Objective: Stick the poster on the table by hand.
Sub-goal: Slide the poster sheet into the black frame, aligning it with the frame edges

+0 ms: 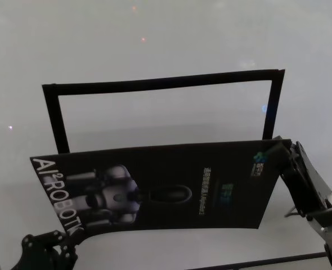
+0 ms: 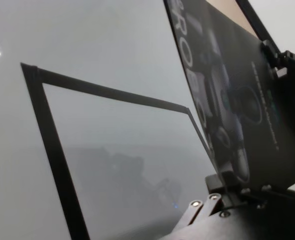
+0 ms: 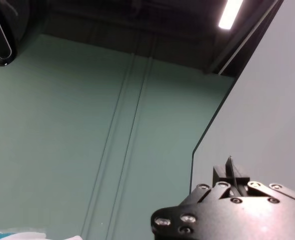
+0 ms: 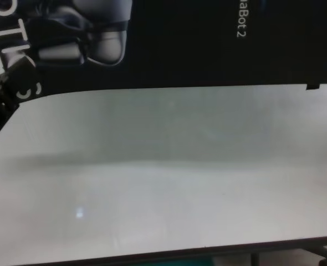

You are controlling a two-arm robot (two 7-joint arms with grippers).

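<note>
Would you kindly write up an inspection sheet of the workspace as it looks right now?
Surface: white table, glossy.
Job's things: poster held up off the table, sagging slightly, not stuck down.
Poster's place: black strips forming a frame outline on the table beyond the poster.
Grippers: left claw shut on the poster's near left corner; right claw shut on its far right corner.
Cables: thin wire beside the right arm.
Surroundings: green floor below the table edge.

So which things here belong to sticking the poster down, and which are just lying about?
Belongs to the job:
- glossy black robot-print poster
- glossy white table
- black left gripper, shut on poster
- black right gripper, shut on poster
- narrow black strip frame on the table, the poster's place

Just there:
- nothing on the table
</note>
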